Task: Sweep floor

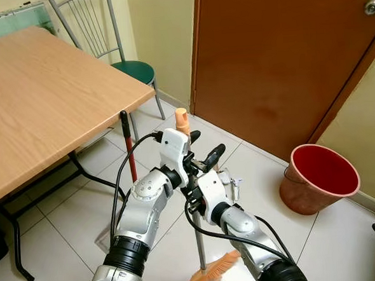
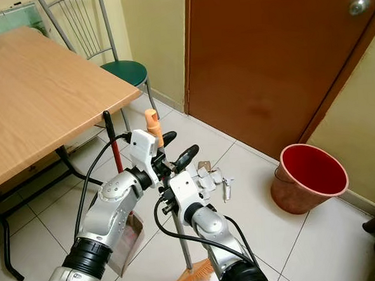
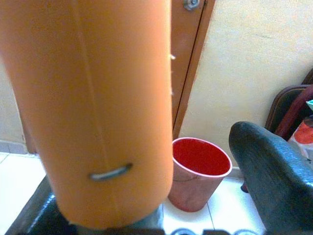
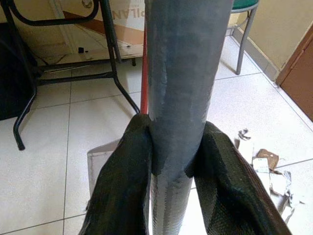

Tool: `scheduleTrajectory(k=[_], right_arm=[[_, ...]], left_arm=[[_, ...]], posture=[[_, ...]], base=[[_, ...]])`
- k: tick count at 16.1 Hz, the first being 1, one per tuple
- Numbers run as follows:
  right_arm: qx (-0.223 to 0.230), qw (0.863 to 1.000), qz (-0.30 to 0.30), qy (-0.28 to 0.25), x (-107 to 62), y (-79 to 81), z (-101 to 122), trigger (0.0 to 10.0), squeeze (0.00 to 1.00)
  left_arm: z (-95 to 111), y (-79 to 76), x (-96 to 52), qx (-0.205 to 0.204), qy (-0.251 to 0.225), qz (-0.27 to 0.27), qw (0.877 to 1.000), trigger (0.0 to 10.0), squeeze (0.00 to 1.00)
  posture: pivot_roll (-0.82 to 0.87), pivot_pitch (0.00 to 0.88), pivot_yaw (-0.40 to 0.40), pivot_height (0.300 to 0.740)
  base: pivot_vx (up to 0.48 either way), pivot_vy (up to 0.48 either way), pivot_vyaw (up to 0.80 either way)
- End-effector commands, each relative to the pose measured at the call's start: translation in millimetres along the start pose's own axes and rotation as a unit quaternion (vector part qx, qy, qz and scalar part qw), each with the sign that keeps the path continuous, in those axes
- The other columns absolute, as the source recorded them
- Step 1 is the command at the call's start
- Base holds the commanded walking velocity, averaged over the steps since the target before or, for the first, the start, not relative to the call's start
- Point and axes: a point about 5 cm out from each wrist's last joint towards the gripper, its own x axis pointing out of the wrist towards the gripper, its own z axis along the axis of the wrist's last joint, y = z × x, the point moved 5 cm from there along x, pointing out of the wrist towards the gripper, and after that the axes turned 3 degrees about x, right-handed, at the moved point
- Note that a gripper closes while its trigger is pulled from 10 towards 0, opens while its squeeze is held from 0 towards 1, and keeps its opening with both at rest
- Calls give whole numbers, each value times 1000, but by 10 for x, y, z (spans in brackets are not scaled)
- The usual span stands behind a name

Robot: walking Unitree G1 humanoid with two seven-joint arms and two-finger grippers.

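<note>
Orange-topped broom point(image 1: 195, 197) held upright by the right pincer over the white tile floor point(image 1: 71, 211).

From the head views, the left pincer point(image 1: 188, 138) is open around the broom's orange tip and the right pincer point(image 1: 202, 167) is closed on the grey pole just below it. Orange bristles sit far under both pincers. Paper scraps point(image 2: 214, 176) lie on the tiles just past the right pincer; a red bucket point(image 2: 307, 178) stands well off to its right, by the brown door point(image 1: 278, 58). A red-handled dustpan point(image 2: 124, 237) and a wooden table point(image 1: 38, 98) are left of the left pincer. The left wrist view shows the fat orange tip against one black finger point(image 3: 274, 171), with the bucket beyond. The right wrist view shows two black fingers point(image 4: 122, 181) squeezing the grey pole.
</note>
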Motion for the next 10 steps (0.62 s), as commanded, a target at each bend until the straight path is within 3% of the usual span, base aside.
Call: scheduleTrajectory(k=[1,3,4,5,6,7,10], right_arm=[[-7,1000,5,-17,39,22,100,902,0],[-7,1000,2,-17,38,10,96,1020,0],[-7,1000,-5,-18,36,-13,96,1020,0],[-5,1000,-12,-21,42,-35,110,1020,0],[-5,1000,-19,-24,45,-55,127,980,0],[-2,999,-31,-31,64,-107,175,510,0],[-3,999,-36,-39,81,-149,235,314,0]], left_arm=[[27,-18,6,1,-3,-2,1000,1137,0],[50,-8,16,2,-5,1,1000,314,0],[58,-7,19,3,-6,2,1000,824,0],[53,-8,13,3,-6,2,1000,3137,0],[37,-6,2,4,-4,5,1000,6980,0],[-21,6,-35,2,3,11,1000,10000,0],[-56,31,-70,1,7,16,1000,10000,0]], posture=[[77,75,-15,740],[77,75,-15,740],[74,75,-14,740],[74,75,-14,740],[74,77,-14,740],[75,78,-15,740],[78,80,-19,740]], base=[[0,0,0],[0,0,0],[0,0,0],[0,0,0],[0,0,0],[0,0,0],[0,0,0]])
